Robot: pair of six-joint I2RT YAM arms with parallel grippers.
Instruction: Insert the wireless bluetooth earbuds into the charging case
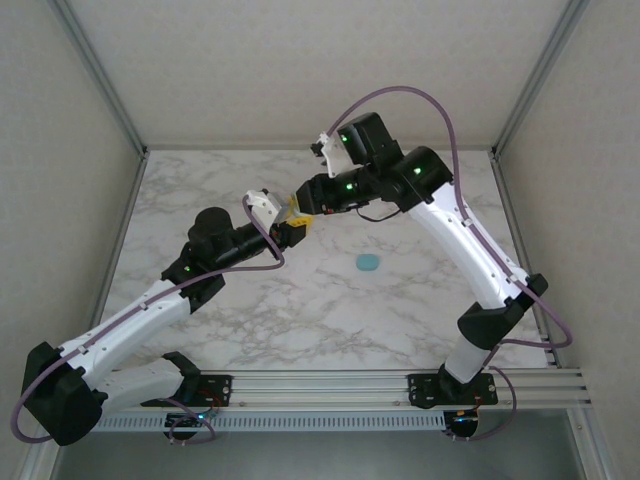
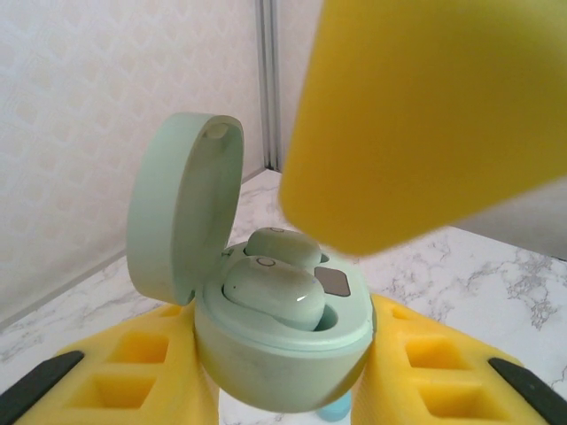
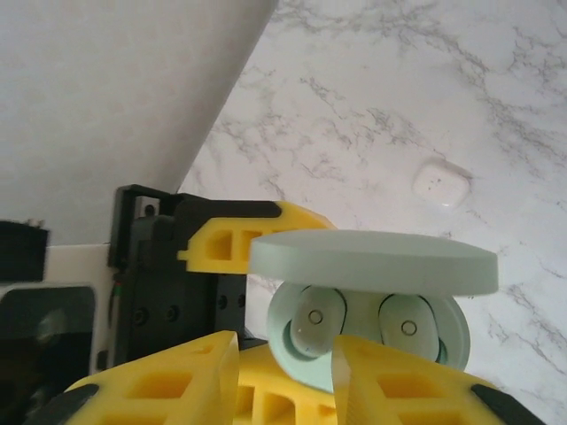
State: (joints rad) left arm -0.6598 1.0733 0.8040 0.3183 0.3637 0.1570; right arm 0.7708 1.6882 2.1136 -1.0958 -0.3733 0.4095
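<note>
Wireless bluetooth earbuds [image 2: 270,290], two pale green ones, seated side by side in the open pale green charging case [image 2: 283,367], lid [image 2: 182,208] hinged up at 9 o'clock in the left wrist view, body clamped between the yellow fingers [image 2: 133,372] of the left gripper [image 1: 290,230]. Held above the marble table [image 1: 300,320] on a low, outstretched left arm [image 1: 140,320] from 7 o'clock in the top view; met from 2 o'clock by the right arm [image 1: 470,250], elbow high, wrist folded down, right gripper [image 3: 285,354] slightly parted and empty at the case mouth. Well apart on the table, a teal round item [image 1: 369,263] at 4 o'clock of the grippers.
</note>
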